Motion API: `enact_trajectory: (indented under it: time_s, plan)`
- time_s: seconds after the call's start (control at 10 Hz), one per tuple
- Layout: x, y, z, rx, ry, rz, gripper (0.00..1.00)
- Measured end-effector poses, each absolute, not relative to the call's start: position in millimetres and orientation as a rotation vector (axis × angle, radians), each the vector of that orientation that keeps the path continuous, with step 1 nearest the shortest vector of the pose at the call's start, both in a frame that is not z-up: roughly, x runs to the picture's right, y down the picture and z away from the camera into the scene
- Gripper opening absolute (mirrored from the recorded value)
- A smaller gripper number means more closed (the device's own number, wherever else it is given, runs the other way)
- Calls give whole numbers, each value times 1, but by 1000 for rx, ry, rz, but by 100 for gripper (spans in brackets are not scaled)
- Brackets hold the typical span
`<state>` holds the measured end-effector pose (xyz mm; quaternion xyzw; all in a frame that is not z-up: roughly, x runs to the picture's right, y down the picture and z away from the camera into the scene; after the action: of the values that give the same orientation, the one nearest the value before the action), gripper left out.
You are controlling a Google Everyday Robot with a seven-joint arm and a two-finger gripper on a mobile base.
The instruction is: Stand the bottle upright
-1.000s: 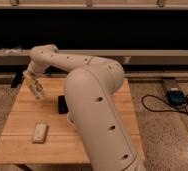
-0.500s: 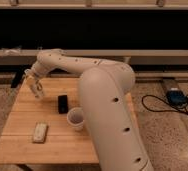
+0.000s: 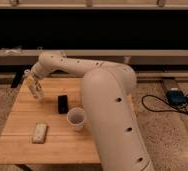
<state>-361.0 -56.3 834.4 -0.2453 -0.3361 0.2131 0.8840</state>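
My gripper point(image 3: 36, 90) is over the back left part of the wooden table point(image 3: 17, 150), pointing down from the long white arm. It is shut on the bottle point(image 3: 38, 93), a slim pale piece that hangs nearly upright between the fingers. The bottle's lower end is clear of the tabletop. Its outline blends with the pale fingers.
A small black object point(image 3: 62, 103) stands mid-table, right of the gripper. A white paper cup point(image 3: 77, 118) stands in front of it. A flat pale block point(image 3: 39, 132) lies at the front left. The bulky arm body point(image 3: 112, 115) covers the table's right side. Cables and a blue device point(image 3: 176, 95) lie on the floor at right.
The arm's bulky body has swung to the right, uncovering the paper cup. The gripper with the bottle has stayed at almost the same spot at the back left.
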Motion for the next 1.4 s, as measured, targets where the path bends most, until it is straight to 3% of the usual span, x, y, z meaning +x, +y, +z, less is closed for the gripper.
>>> enact_trajectory:
  time_s: [1.4]
  plan:
    - [-349, -46, 847, -479, -716, 471, 0]
